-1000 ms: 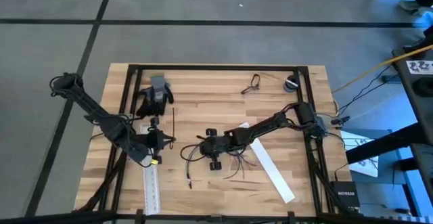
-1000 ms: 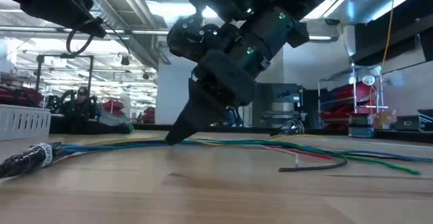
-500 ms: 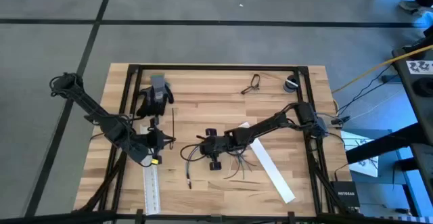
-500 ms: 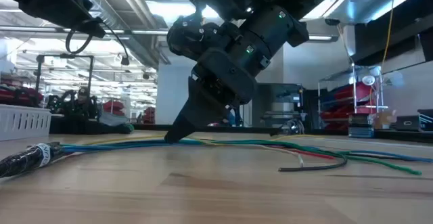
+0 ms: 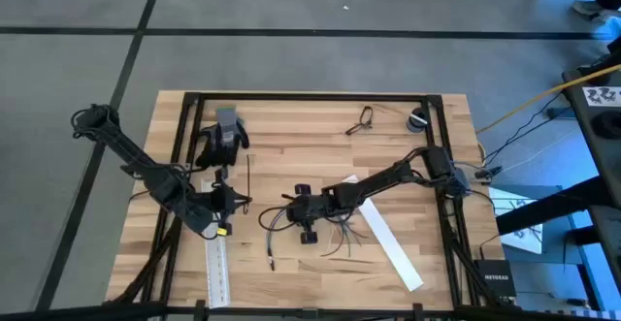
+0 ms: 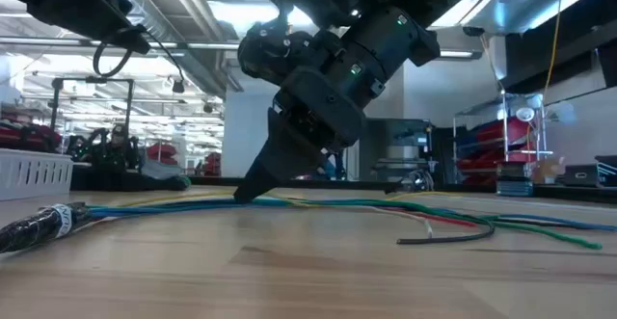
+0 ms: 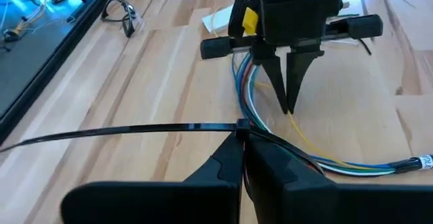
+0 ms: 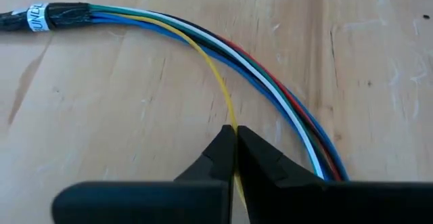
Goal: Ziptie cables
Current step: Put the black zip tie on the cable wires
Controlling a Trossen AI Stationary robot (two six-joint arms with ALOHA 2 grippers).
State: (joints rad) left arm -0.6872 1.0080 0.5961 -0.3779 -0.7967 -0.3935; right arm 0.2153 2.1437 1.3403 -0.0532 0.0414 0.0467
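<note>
1. Table: pale wooden planks with visible grain, smooth, framed by a dark metal rail; it fills the foreground of the low view.
2. Cables: one bundle of thin round insulated wires lying on the table near its middle. At one end they are bound in black wrap with a white label; from there they fan out in a curve. Colours seen: blue, white, green, red, black and one yellow strand that parts from the rest. In the low view the bundle runs flat across the planks, its loose ends splayed.
3. Right gripper: two dark, tapered, matte fingers, tips down at the table; jaws pressed together on the yellow strand.
4. Left gripper: two dark wedge-shaped fingers, jaws closed on a zip tie, a thin, flat, black plastic strip held level well above the wood, beside the bundle.
5. White strips: two long flat ones, one under the left arm, one lying slantwise beyond the right gripper.
6. Far side of the table: one dark glove, one pair of glasses, one small round dark object.
</note>
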